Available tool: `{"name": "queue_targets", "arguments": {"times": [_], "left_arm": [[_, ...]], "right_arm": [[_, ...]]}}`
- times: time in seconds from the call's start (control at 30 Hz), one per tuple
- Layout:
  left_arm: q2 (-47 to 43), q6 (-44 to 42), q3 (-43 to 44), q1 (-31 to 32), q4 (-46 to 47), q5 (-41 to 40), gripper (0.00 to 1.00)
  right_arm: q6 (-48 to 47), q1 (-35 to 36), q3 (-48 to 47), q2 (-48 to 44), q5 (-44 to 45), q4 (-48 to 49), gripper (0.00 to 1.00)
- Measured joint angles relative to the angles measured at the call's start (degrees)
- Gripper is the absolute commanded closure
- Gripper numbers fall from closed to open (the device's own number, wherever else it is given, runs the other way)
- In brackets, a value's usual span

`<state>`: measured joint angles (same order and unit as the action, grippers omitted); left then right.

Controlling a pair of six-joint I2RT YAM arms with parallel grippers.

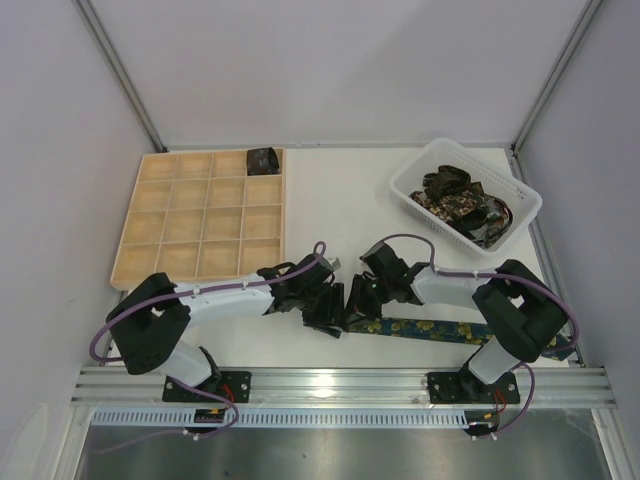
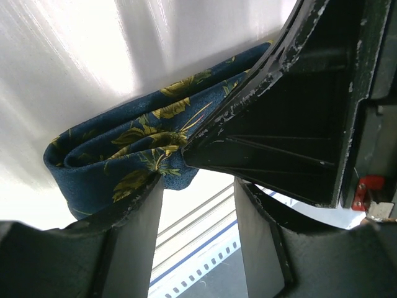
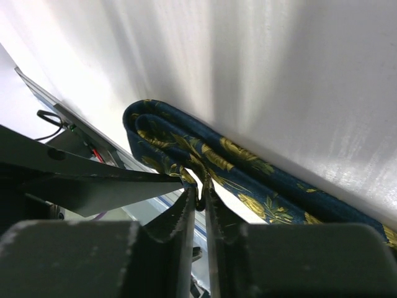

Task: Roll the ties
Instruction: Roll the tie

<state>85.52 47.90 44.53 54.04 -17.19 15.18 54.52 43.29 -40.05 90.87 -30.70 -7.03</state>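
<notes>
Navy floral tie point(image 3: 205, 155) half-rolled on counter point(image 1: 340, 190); left tool point(image 2: 198, 180) partly open around roll, right tool point(image 3: 198, 195) pinching tie edge.

A white table point(image 1: 340, 200) carries everything. At the upper left of the overhead view a pale wooden grid tray point(image 1: 205, 225) lies flat on it, a small dark bundle point(image 1: 263, 159) sitting in its top right compartment. At the upper right a white slotted basket point(image 1: 515, 185) rests on the surface. Along the lower centre a navy tie with yellow-green flowers point(image 1: 430, 329) stretches rightward across the tabletop.
</notes>
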Motion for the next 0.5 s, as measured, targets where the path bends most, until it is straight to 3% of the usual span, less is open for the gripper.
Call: {"name": "queue_targets", "arguments": {"times": [0.17,0.5], "left_arm": [[0.0,0.0,0.0,0.0,0.2,0.0,0.44],[-4.1,0.0,0.0,-0.4,-1.0,-1.0,0.43]], "right_arm": [[-0.1,0.0,-0.8,0.0,-0.2,0.0,0.99],[-7.1,0.0,-7.6,0.5,1.7,-7.0,1.00]]}}
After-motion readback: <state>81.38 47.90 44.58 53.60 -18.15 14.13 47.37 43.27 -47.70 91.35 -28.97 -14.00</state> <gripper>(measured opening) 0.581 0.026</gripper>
